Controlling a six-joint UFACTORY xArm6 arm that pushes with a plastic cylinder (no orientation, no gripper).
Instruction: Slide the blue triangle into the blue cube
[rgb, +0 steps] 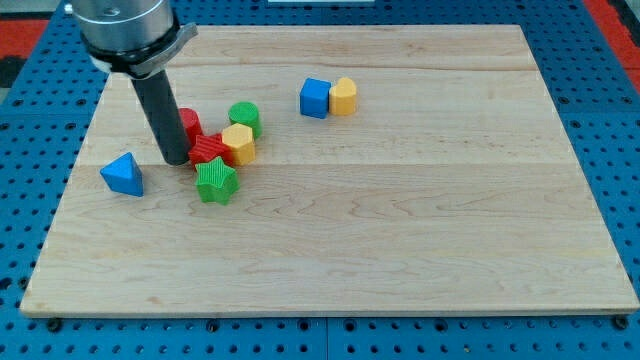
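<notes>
The blue triangle lies on the wooden board near the view's left edge. The blue cube sits towards the view's top centre, touching a yellow block on its right. My tip is down on the board, to the right of the blue triangle with a small gap between them. The tip stands just left of a cluster of blocks and far left of the blue cube.
The cluster right of the tip holds a red block partly behind the rod, a red block, a yellow hexagon, a green cylinder and a green star. The wooden board sits on a blue pegboard.
</notes>
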